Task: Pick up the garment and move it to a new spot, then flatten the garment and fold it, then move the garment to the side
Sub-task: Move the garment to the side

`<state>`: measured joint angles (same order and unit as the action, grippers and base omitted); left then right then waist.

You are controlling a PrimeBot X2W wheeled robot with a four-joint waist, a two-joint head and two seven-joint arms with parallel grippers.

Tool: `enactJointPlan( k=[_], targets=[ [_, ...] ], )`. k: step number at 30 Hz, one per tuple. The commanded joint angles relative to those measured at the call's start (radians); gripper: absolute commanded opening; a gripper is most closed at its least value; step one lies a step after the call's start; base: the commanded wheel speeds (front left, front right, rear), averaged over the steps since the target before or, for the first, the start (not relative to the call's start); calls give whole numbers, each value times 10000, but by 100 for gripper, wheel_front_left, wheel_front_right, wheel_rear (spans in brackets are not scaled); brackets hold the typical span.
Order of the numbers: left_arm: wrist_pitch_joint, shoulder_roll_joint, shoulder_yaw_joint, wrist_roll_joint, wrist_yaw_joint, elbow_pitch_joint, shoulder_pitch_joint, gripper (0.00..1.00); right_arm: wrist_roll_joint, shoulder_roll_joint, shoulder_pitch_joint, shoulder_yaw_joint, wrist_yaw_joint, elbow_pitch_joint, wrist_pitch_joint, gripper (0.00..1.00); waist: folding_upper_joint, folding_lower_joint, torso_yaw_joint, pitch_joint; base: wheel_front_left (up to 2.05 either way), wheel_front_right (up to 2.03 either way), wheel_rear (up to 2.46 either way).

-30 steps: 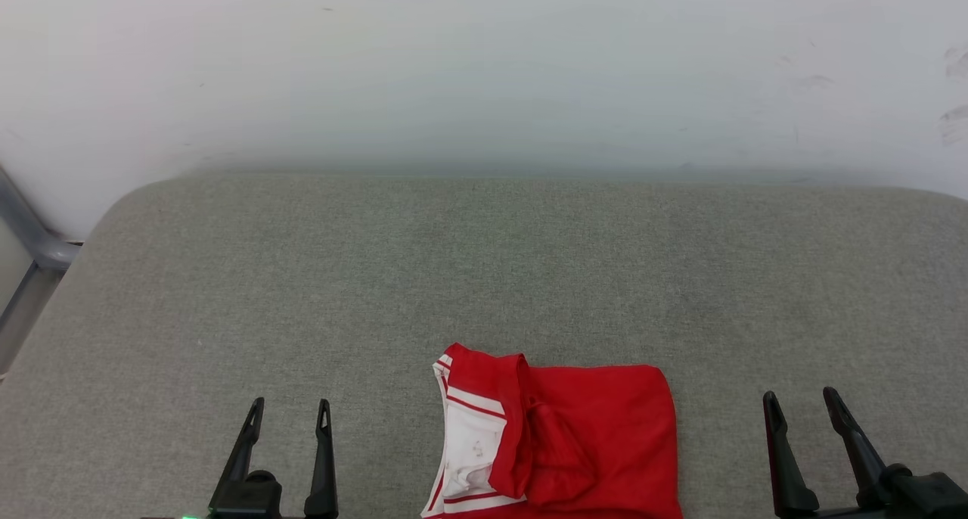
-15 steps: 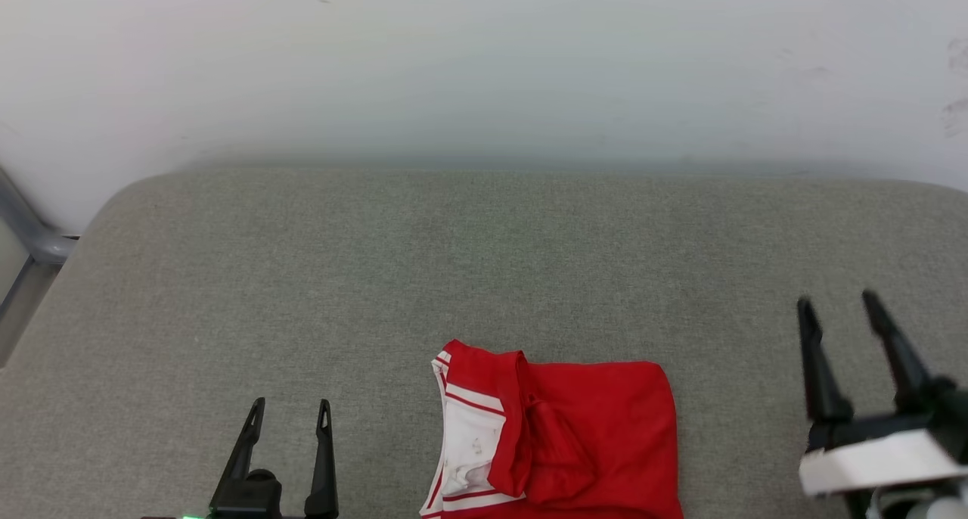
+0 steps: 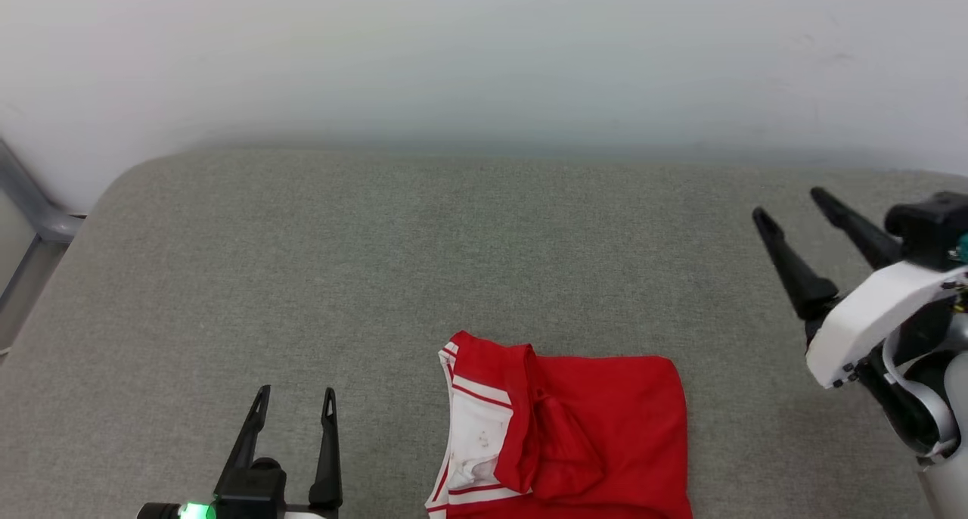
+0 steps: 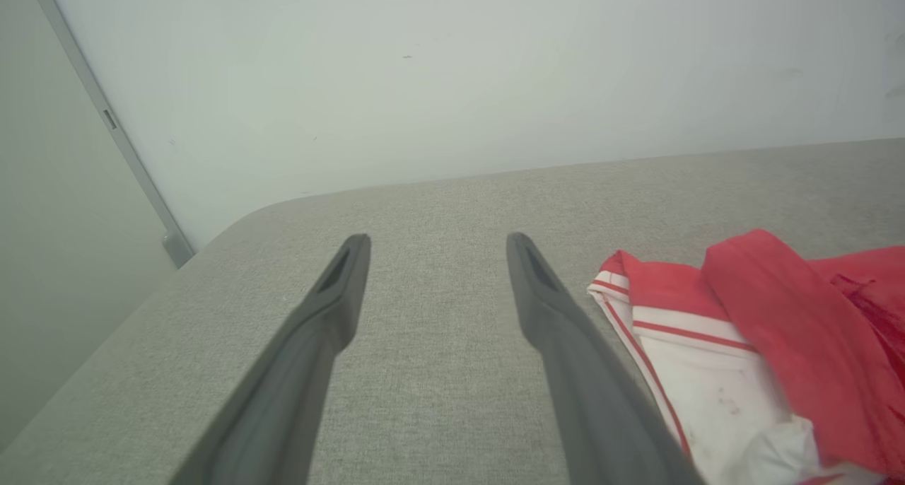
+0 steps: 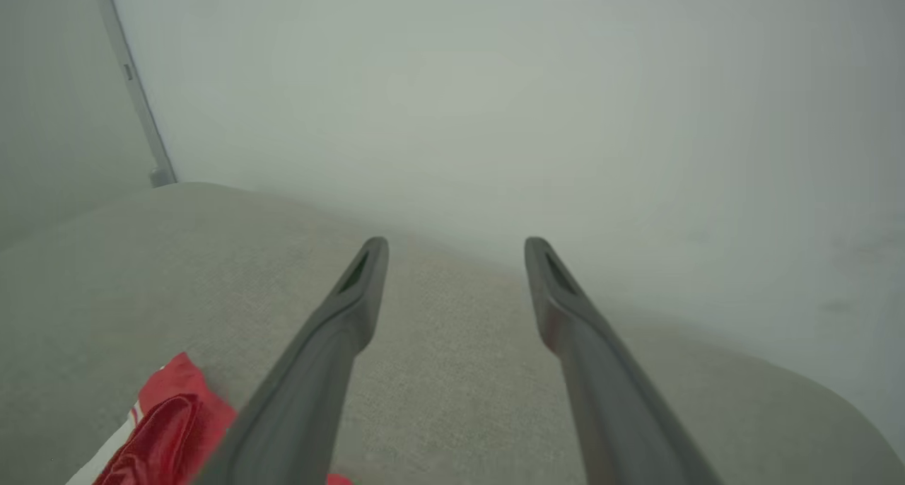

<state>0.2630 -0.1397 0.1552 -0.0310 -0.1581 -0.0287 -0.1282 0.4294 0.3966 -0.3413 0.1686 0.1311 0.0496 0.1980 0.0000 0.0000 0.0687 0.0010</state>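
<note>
The red garment (image 3: 582,436) lies bunched on the grey cushion near its front edge, with a white panel and red-white striped trim showing on its left side; the lettering is hidden. It also appears at the right of the left wrist view as the garment (image 4: 749,343) and at the lower left of the right wrist view as the garment (image 5: 159,428). My left gripper (image 3: 295,394) stands open, low and to the left of it, touching nothing. My right gripper (image 3: 788,203) is open and raised at the far right, well clear of the cloth.
The grey fabric cushion (image 3: 378,262) spreads wide behind and beside the garment, with a rounded back left corner. A pale wall (image 3: 484,57) rises right behind it. A grey metal bar (image 3: 30,216) stands at the far left edge.
My right arm has risen and swung back, its open fingers now high at the right with the white forearm in view. The camera has shifted slightly. Left gripper and garment stay put.
</note>
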Motion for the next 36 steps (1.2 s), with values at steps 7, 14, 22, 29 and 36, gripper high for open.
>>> enactJointPlan(
  k=[7,14,22,29,36],
  targets=[
    [22,73,16,47,55,43,242,100,1877,745,49,1271,-9,655,2983,100,0,0,185,284,0,0,0],
    [22,138,94,86,121,50,483,100,3264,713,521,1481,-9,1314,4638,100,0,0,467,632,0,0,0],
    [22,242,146,95,153,50,751,100,3787,519,957,1802,-9,1554,5029,100,0,0,771,1114,0,0,0],
    [22,286,193,106,231,-9,976,100,3745,129,1250,2234,-9,2296,4869,100,0,0,1029,1400,0,0,0],
    [22,309,179,114,207,1,1049,100,3827,-133,1362,2778,-9,2816,4700,100,0,0,1118,1533,0,0,0]
  ],
)
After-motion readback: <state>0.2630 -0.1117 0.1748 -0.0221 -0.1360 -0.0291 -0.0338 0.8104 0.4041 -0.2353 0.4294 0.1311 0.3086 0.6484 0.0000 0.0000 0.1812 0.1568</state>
